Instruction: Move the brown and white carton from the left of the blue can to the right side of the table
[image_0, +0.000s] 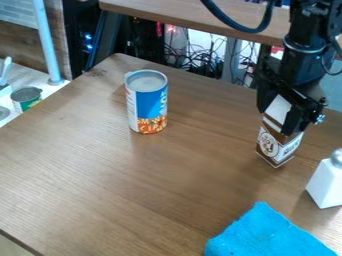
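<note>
At the right of the camera view, my gripper (277, 120) is shut on the upper part of a small brown and white carton (277, 145), with one finger on either side. The carton is upright, and its lower part shows below the fingers. I cannot tell whether its base touches the brown table (167, 175). A blue, white and orange can (147, 101) stands upright left of the gripper, apart from it.
A white shaker with a grey top (325, 183) stands at the right edge. The folded blue cloth (267, 235) lies at the front right. Beyond the table's left edge, a green can (27, 98) rests on a light counter. Another wooden tabletop (180, 14) crosses behind.
</note>
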